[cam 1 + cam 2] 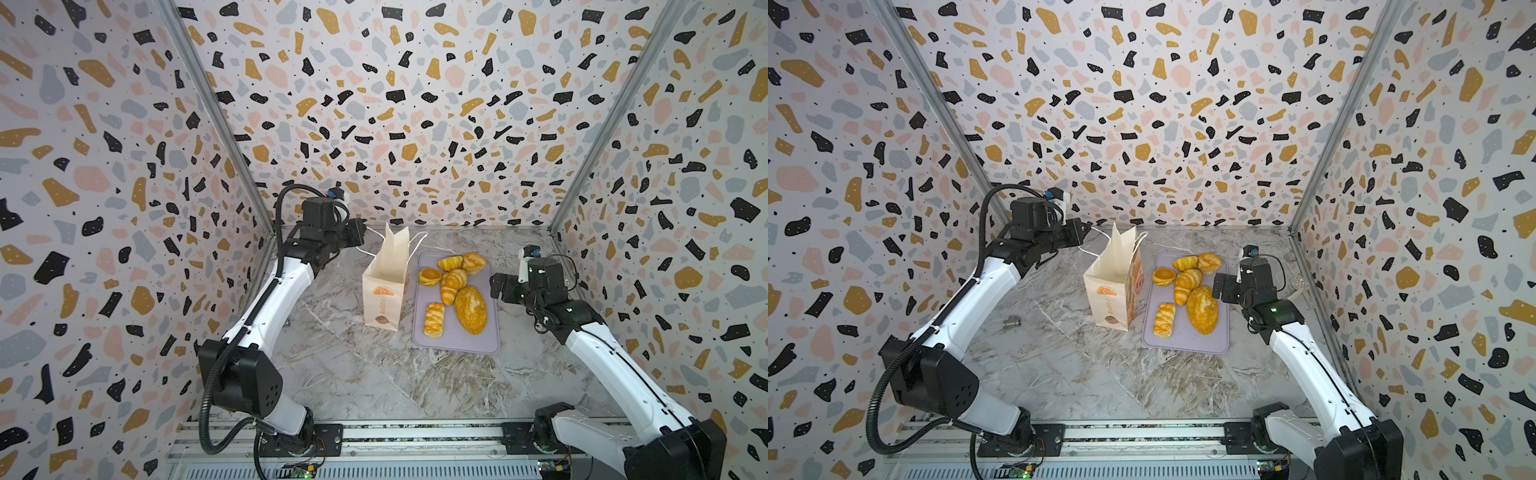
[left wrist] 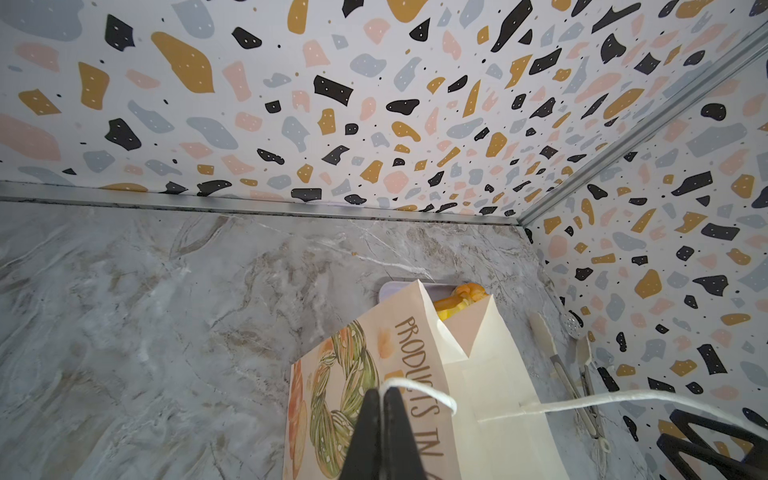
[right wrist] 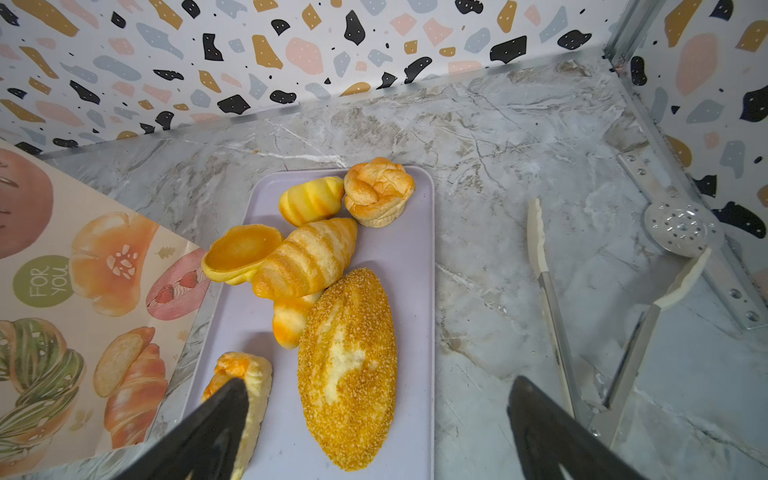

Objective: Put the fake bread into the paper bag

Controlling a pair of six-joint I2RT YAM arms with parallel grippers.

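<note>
Fake bread [image 3: 307,257]: we count seven pieces, all on the lilac tray [image 1: 478,343]. The smaller rolls and buns huddle at its far end. The seeded loaf [image 1: 470,309] and plaited pastry [image 1: 434,320] lie nearer us.
Paper bag [image 1: 384,286]: it stands upright on the marble table [image 1: 374,374], just beside the tray's left edge, with its mouth facing up. We see no bread inside it. We judge it sits that close to keep each carry short.
String handle [image 2: 419,388]: one loop is drawn away from the bag, toward the left arm.
Left gripper [image 2: 381,395]: its fingers are pressed together on that string. We read this as steadying a light bag and keeping its mouth spread.
Right gripper [image 3: 378,384]: its fingers are spread wide and hold nothing. It hangs by the right edge of the tray, with the seeded loaf between the fingers in the wrist view. We take that loaf as the likely first pick.
Progress: we judge the task barely begun.
Risk: a hard tug on the string could tip the bag.
Bystanders: tongs [image 3: 552,316] and a slotted spoon [image 3: 675,228] lie right of the tray, apart from it.
</note>
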